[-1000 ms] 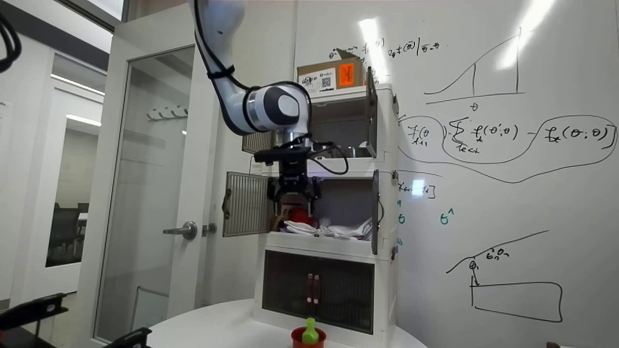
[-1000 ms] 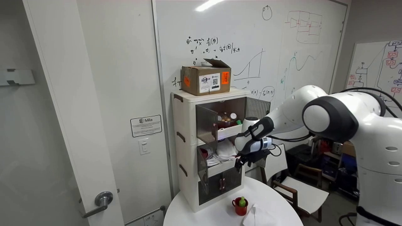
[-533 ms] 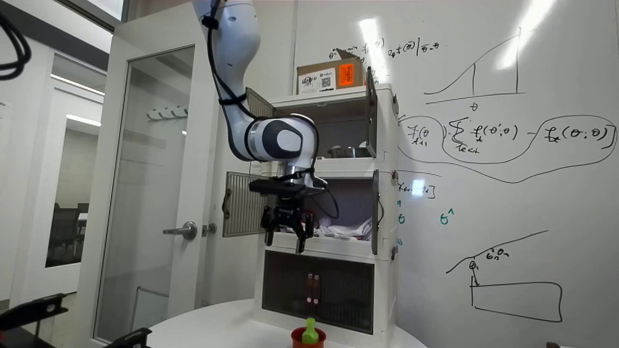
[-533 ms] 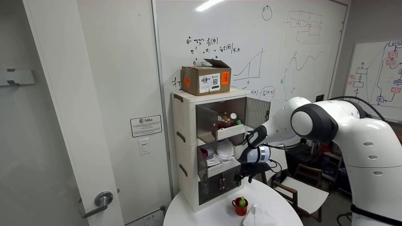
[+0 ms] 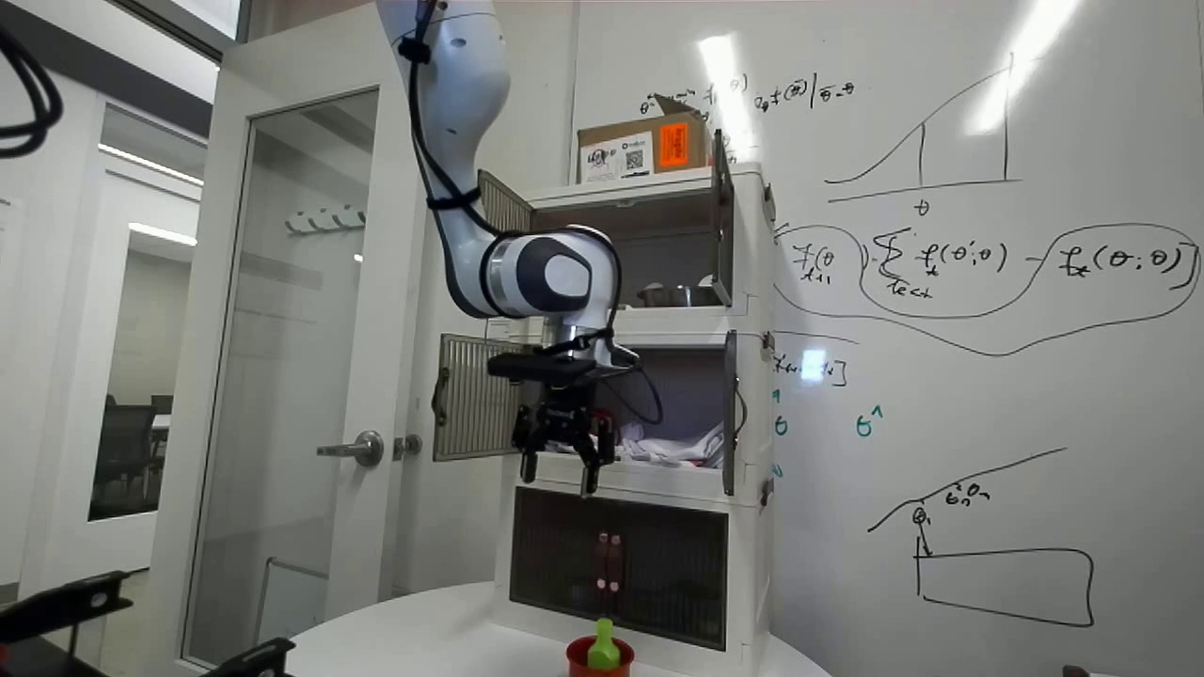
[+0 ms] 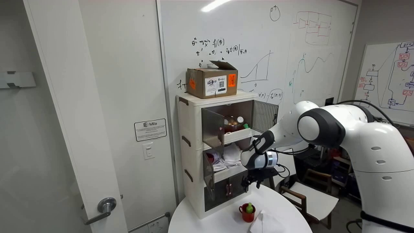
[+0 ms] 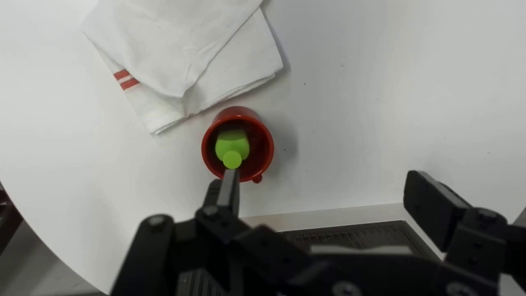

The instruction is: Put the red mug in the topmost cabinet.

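The red mug [image 6: 248, 217] stands upright on the white round table in front of the cabinet. It also shows in the wrist view [image 7: 261, 149] and at the bottom edge of an exterior view [image 5: 577, 661]. A yellow-green bottle-like object [image 7: 232, 148] sits inside it. The topmost cabinet [image 6: 237, 135] is open, both doors swung out, and holds a bowl-like vessel; it also shows in an exterior view [image 5: 649, 235]. My gripper [image 5: 560, 481] is open and empty, above the table and higher than the mug. In the wrist view the left finger of the gripper [image 7: 322, 181] overlaps the mug's rim.
A folded white cloth [image 7: 230, 70] lies beside the mug. The middle compartment has open doors [image 5: 480, 400] and holds white cloths [image 6: 232, 152] and a red item [image 6: 210, 158]. The lowest doors [image 5: 564, 555] are closed. A cardboard box [image 6: 212, 82] sits on top.
My gripper has come down from in front of the middle compartment to about the lowest doors' upper edge, staying open. It has barely moved in the last half second. The mug has not moved.
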You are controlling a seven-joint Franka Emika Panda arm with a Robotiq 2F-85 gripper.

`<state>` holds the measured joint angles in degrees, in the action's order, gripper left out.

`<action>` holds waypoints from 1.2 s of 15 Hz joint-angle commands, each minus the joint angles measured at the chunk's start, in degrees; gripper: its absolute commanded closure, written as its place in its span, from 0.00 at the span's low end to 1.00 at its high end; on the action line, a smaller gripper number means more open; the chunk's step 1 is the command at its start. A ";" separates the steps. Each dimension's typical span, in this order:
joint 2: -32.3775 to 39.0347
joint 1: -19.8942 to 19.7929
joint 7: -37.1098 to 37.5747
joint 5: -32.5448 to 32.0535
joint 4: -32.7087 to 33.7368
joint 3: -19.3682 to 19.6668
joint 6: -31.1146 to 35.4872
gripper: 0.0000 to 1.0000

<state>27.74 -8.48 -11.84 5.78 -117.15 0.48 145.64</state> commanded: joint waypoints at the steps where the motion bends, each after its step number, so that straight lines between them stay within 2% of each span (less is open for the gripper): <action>1: 2.98 3.42 5.29 -3.58 0.16 1.06 1.02 0.00; 2: 3.93 2.87 3.19 -2.47 0.14 -0.86 0.50 0.00; 6: 9.14 5.40 2.16 -3.93 0.92 -3.00 1.47 0.00; 11: 17.03 11.86 7.96 -12.43 5.15 2.78 4.65 0.00; 14: 21.20 13.31 9.73 -15.01 8.66 4.91 5.91 0.00; 18: 25.19 13.05 10.25 -15.75 13.90 6.30 6.73 0.00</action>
<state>49.28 4.06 -3.23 -8.34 -108.32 5.30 151.60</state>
